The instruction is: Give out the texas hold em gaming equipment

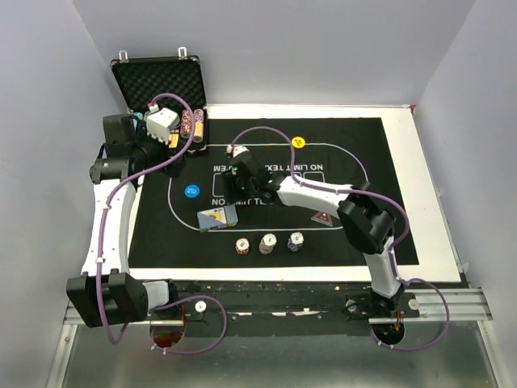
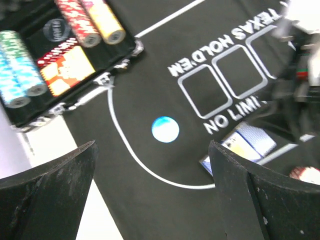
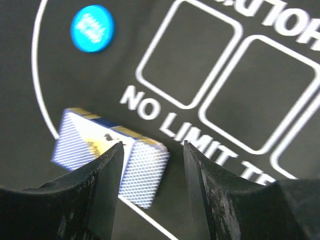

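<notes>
A blue-backed pack of playing cards (image 1: 218,218) lies on the mat, left of centre. My right gripper (image 1: 234,184) hovers just above and beyond it. In the right wrist view the jaws (image 3: 153,145) stand open with nothing between them, and the cards (image 3: 145,172) lie on the mat below, partly behind the left finger (image 3: 102,185). The blue button (image 1: 191,191) and yellow button (image 1: 298,142) rest on the mat. Three chip stacks (image 1: 267,243) stand near the front edge. A dark red marker (image 1: 323,217) lies beside the right arm. My left gripper (image 2: 152,150) is wide open and empty, by the case.
The open foam-lined case (image 1: 161,81) sits at the back left, with rolls of chips (image 2: 90,22) in it. The black printed mat (image 1: 380,162) covers a white board. The right arm stretches across the mat's middle. Grey walls close in the sides and back.
</notes>
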`<action>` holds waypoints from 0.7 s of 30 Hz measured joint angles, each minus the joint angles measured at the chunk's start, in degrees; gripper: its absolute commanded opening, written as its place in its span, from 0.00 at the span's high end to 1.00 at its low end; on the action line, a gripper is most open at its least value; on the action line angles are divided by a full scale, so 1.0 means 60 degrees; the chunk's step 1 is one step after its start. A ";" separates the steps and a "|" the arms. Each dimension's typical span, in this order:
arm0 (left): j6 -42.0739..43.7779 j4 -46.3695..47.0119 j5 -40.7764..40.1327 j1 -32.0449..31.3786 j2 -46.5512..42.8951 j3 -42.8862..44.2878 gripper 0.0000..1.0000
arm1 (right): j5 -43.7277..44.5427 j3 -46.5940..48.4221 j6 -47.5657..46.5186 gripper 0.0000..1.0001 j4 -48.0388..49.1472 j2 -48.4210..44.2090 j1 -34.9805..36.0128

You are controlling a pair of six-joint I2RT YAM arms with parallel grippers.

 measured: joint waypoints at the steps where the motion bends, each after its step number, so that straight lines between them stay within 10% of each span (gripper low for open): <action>1: 0.0153 -0.0288 0.0452 0.0073 -0.0175 -0.0047 0.01 | -0.0124 0.0153 -0.0029 0.39 -0.0007 0.0109 0.0131; 11: 0.3563 -0.1759 0.2277 -0.1093 -0.0885 -0.2772 0.01 | 0.0073 -0.0117 0.0076 0.39 -0.0302 -0.0295 0.0168; 21: 0.5286 -0.1792 0.0860 -0.3319 0.1960 -0.2495 0.01 | 0.0259 -0.2575 0.0841 0.35 -0.0466 -0.4601 -0.3191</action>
